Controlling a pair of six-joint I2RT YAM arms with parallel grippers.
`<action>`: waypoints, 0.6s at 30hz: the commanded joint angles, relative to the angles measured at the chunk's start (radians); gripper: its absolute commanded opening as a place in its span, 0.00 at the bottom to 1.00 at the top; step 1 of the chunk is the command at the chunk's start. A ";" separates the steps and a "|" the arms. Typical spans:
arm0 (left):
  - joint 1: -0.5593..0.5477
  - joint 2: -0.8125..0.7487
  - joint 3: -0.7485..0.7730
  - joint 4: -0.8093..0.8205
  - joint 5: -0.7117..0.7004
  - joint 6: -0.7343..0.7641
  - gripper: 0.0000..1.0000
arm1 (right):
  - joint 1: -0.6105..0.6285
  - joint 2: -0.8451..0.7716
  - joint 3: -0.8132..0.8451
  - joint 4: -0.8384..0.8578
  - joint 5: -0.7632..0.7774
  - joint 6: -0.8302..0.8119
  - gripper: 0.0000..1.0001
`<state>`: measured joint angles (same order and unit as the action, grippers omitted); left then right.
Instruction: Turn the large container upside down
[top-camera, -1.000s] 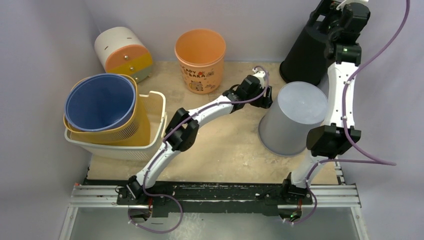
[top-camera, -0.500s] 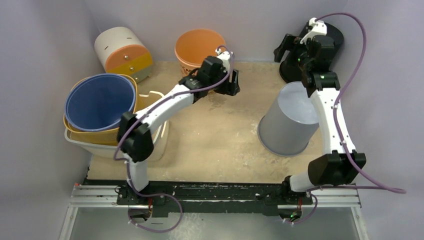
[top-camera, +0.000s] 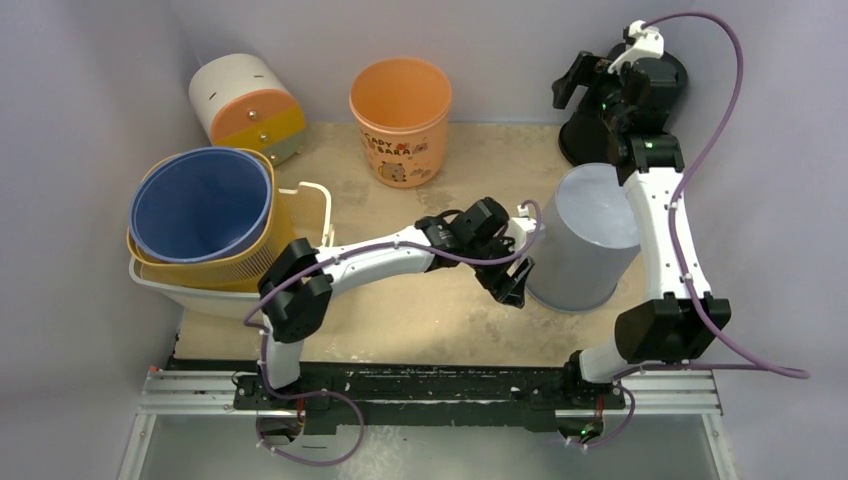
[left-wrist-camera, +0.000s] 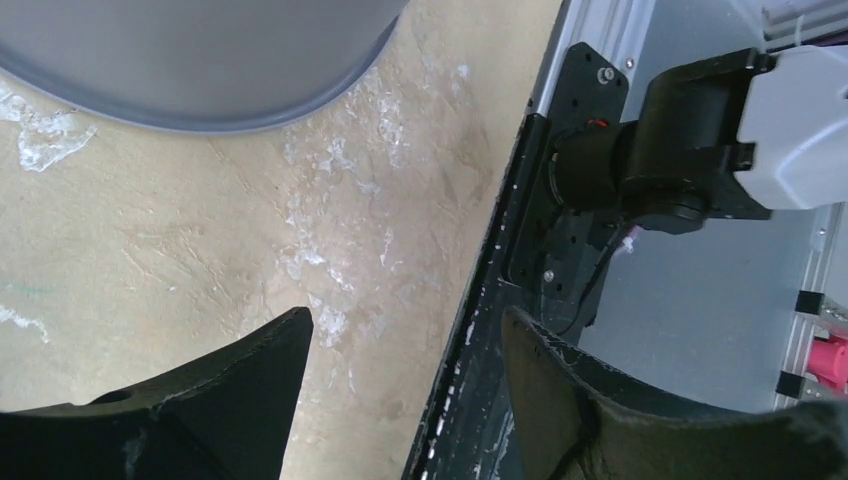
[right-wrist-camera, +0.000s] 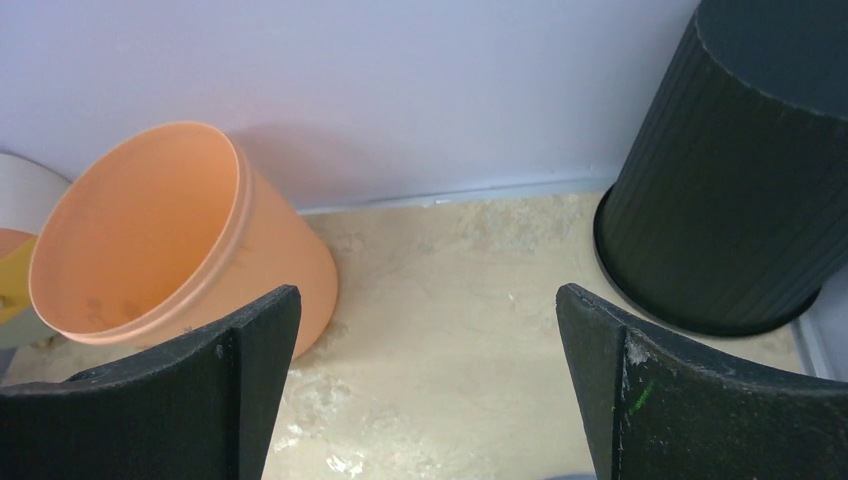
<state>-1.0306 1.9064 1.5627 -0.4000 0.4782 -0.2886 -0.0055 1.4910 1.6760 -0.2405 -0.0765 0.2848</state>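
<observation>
The large grey container (top-camera: 585, 240) stands upside down at the right of the table, base up. Its rim and wall fill the top left of the left wrist view (left-wrist-camera: 190, 60). My left gripper (top-camera: 515, 285) is open and empty, low by the container's near-left rim, not touching it; in its own view (left-wrist-camera: 405, 330) it hangs over the table's front edge. My right gripper (top-camera: 572, 85) is open and empty, raised behind the grey container, beside the black bin (top-camera: 620, 110); its own view (right-wrist-camera: 428, 300) shows the orange bucket and the black bin on the table.
An upright orange bucket (top-camera: 400, 120) stands at the back centre and shows in the right wrist view (right-wrist-camera: 180, 240). The ribbed black bin (right-wrist-camera: 740, 180) stands upside down at the back right. A blue bucket (top-camera: 200, 205) is nested in yellow and white baskets at the left. A white-orange drawer box (top-camera: 245, 100) sits behind.
My left arm swung from near the orange bucket at the back to the grey container's near-left rim. My right gripper shifted left and down. The grey container has not moved.
</observation>
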 joint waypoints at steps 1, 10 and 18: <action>-0.010 0.033 -0.008 0.165 0.018 -0.050 0.67 | -0.001 0.015 0.073 0.062 -0.026 0.015 1.00; -0.016 0.148 -0.029 0.513 -0.165 -0.235 0.67 | -0.005 0.019 0.121 0.052 0.024 -0.018 1.00; -0.016 0.299 0.124 0.684 -0.332 -0.377 0.67 | -0.016 0.025 0.157 0.061 0.031 -0.007 1.00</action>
<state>-1.0420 2.1628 1.5730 0.1127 0.2554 -0.5762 -0.0090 1.5196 1.7824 -0.2256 -0.0681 0.2806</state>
